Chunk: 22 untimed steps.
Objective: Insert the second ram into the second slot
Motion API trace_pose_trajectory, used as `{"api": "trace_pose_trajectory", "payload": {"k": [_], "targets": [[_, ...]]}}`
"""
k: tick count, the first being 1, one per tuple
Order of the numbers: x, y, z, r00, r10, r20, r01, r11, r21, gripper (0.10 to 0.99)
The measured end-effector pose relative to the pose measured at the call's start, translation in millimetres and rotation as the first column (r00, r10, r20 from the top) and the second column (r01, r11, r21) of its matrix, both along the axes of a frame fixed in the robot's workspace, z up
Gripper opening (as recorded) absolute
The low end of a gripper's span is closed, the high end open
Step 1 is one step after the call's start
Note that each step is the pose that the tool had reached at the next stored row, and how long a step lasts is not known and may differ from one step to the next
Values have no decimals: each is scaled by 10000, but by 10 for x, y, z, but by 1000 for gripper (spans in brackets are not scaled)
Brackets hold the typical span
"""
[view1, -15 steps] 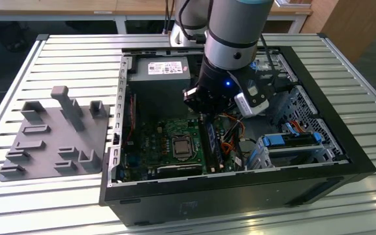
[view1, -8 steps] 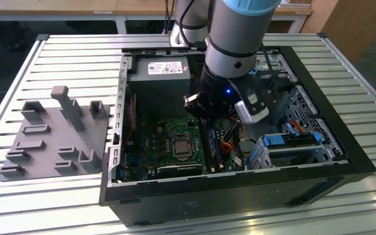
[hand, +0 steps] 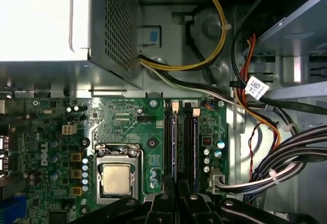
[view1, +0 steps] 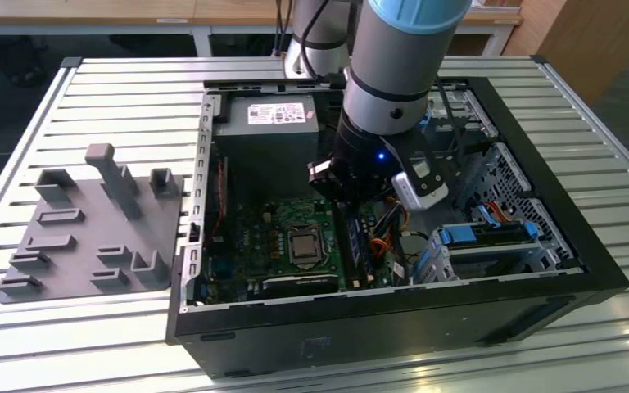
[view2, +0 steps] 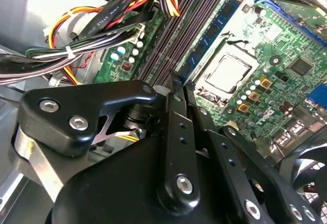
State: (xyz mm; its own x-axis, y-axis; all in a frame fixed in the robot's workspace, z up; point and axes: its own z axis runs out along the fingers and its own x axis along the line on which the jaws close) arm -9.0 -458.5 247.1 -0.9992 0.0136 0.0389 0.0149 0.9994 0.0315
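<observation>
Scene: An open computer case (view1: 576, 270) lies on a slatted table (view1: 118, 90), and a robot arm (view1: 396, 74) reaches down into it.

Gripper: The gripper (view1: 347, 196) hangs low over the memory slots (hand: 186, 142), just beside the processor socket (hand: 115, 178). It is almost shut; whether it has hold of anything cannot be told.

Second ram: The second ram (view2: 217, 32), a dark blue board with black chips, stands on edge in the slot bank on the socket side. One end runs in under the gripper. Whether it is fully seated cannot be told.

Doing the step well: The stick likely needs to stay upright and in line with its slot. Pressure should go straight down and evenly along its length, so neither end rides high. The cables (hand: 265, 173) near the slots should be kept clear.

Counts: There is one arm, one gripper, one processor socket, one power supply (hand: 41, 19) and one grey tray (view1: 85, 229) beside the case. There look to be four slots. One blue stick is plainly made out; whether another is seated cannot be told.
</observation>
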Motion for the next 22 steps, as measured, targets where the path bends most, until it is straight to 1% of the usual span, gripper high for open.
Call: {"api": "trace_pose_trajectory", "payload": {"k": [6,11,15,19,22], "targets": [[2,-1,-95,10000,-1,0,1,10000,3,137],[2,-3,-104,10000,-4,0,4,10000,3,137],[2,-27,-118,9999,-108,0,108,9999,-3,137],[2,-31,-161,9999,-134,0,134,9999,-7,137],[3,-31,-211,9999,-139,0,139,9999,-6,137]]}}
